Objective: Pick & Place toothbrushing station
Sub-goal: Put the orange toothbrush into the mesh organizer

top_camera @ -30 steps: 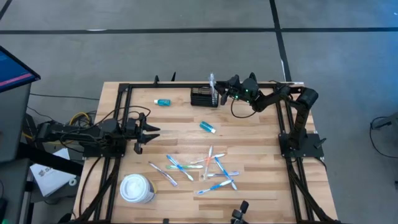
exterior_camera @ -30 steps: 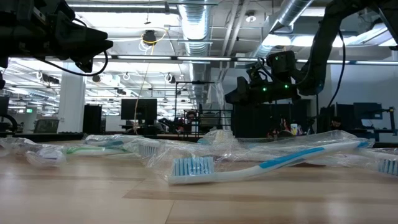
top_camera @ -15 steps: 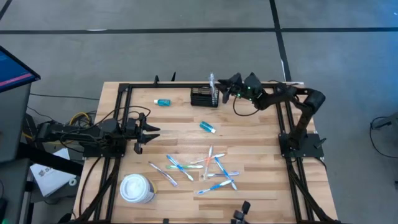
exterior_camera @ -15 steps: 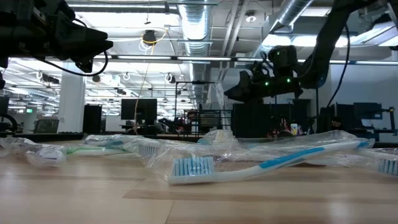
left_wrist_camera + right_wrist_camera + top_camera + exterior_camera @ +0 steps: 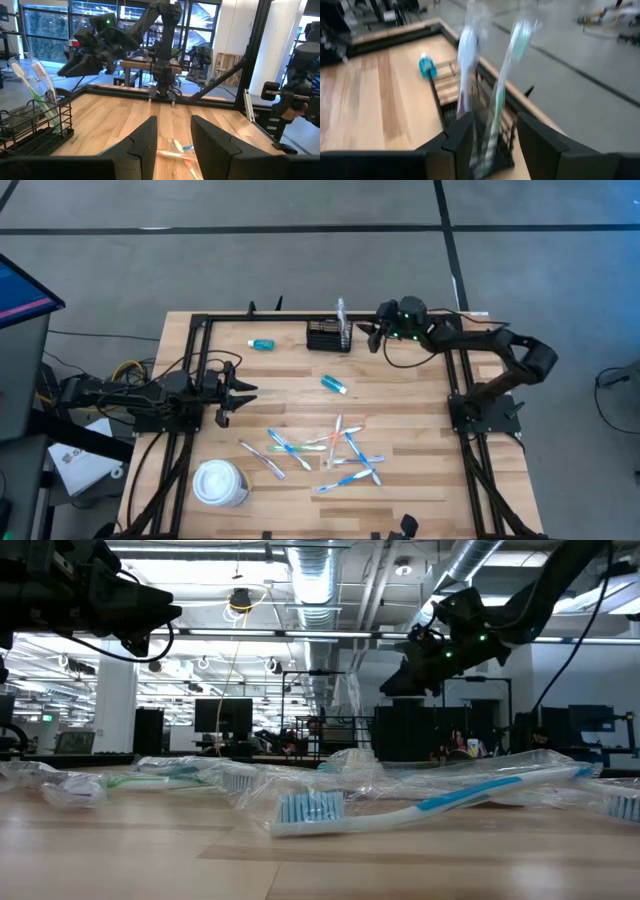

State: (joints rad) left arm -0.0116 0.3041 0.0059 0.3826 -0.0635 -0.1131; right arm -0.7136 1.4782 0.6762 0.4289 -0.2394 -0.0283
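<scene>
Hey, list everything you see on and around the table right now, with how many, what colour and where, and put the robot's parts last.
Wire organiser: one, black, far edge of the table near the middle.
Wrapped toothbrushes standing in the organiser: two, one white, one green, at its right end.
Loose wrapped toothbrushes: a scattered bunch, mostly blue and white, on the near middle of the table; exact count unclear.
Small tubes: two, teal, one left of the organiser, one nearer the table centre.
Large tub with lid: one, white, near left corner.
Table: one, light wood, with a black frame.
Left pincer: open, empty, hovering at the left side.
Right pincer: open, empty, just right of the organiser.
</scene>
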